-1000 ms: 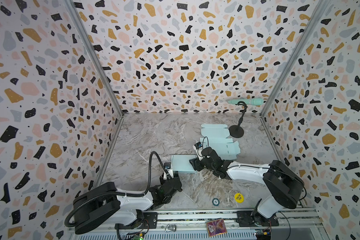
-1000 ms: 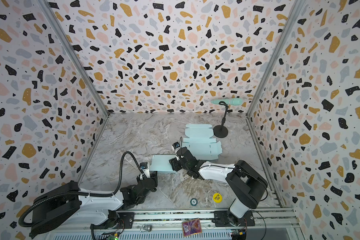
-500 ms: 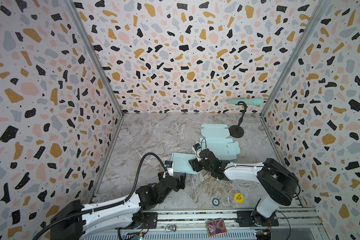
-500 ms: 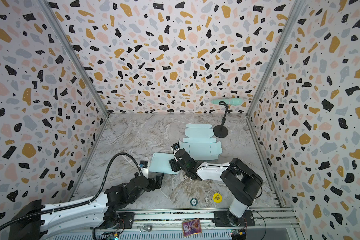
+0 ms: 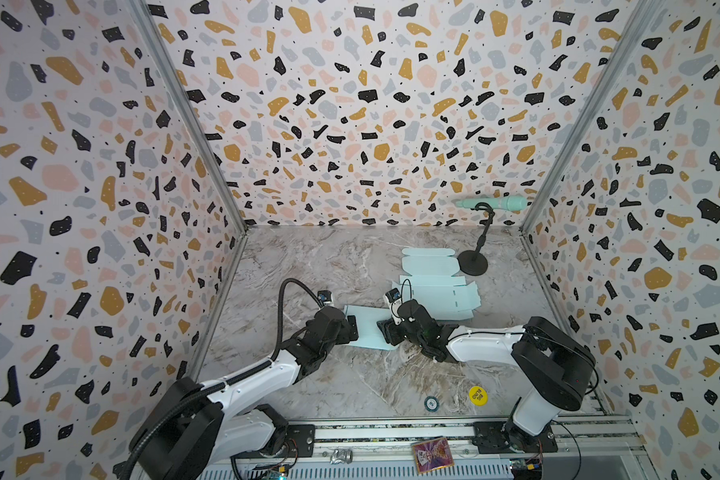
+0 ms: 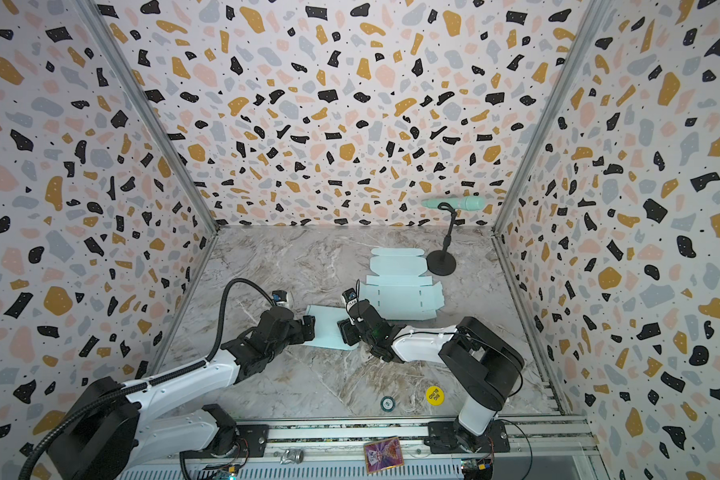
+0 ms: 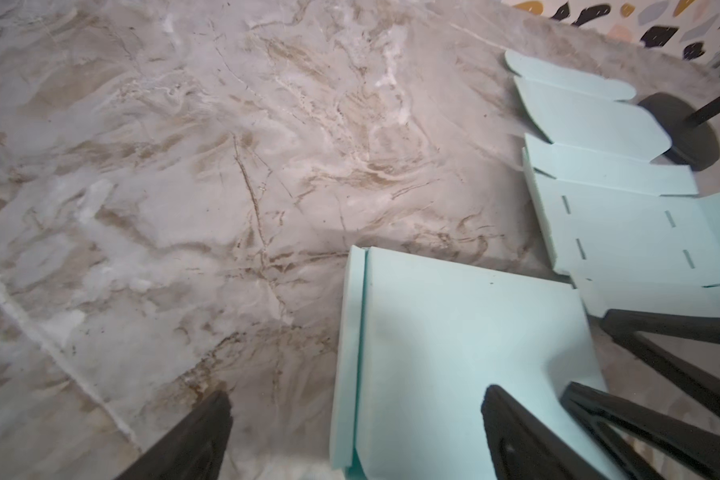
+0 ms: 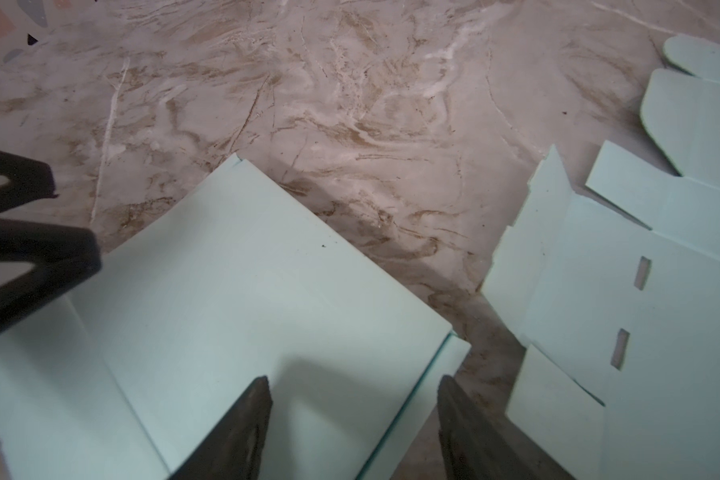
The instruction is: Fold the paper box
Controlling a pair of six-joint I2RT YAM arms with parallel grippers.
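Flanking folded paper box (image 5: 366, 328), left gripper (image 5: 353, 327) spread, right gripper (image 5: 384, 331) spread, flat blank (image 5: 441, 291) beside stand (image 5: 472, 264)

bare floor (image 5: 308, 266) left, paper box (image 5: 437, 297), stand (image 5: 473, 264) right

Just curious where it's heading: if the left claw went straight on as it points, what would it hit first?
Most likely the folded mint paper panel: the open left claw points at its near edge, one finger over it. Its height is unclear.

Terrazzo-patterned walls (image 5: 350, 104) around a grey-brown marbled floor (image 5: 329, 262)
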